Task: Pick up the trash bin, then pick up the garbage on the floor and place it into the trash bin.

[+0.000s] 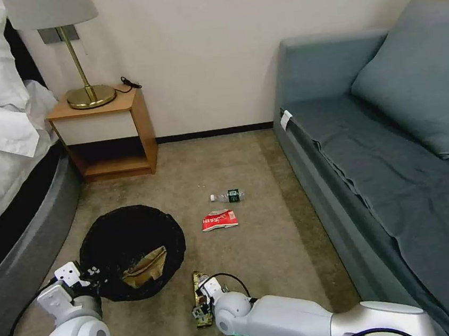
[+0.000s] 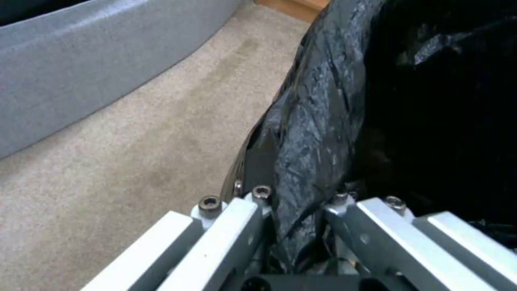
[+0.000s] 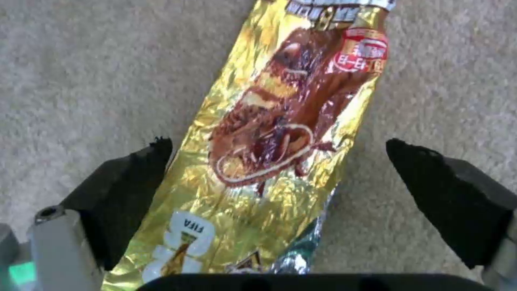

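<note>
Right claw (image 3: pixel 274 178) spread astride gold wrapper (image 3: pixel 269 133), lengthwise between fingers, left claw (image 2: pixel 293 226) clamping bin rim (image 2: pixel 318 121)

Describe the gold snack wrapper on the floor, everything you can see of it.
The gold snack wrapper is a long, narrow, crinkled foil packet, shiny gold with a brown printed picture, a red round badge near one end and a small white logo near the other. It lies flat on the beige carpet, just beside the trash bin. The right gripper is lowered over it, open, one dark finger on each long side; whether they touch the foil is unclear.
</note>
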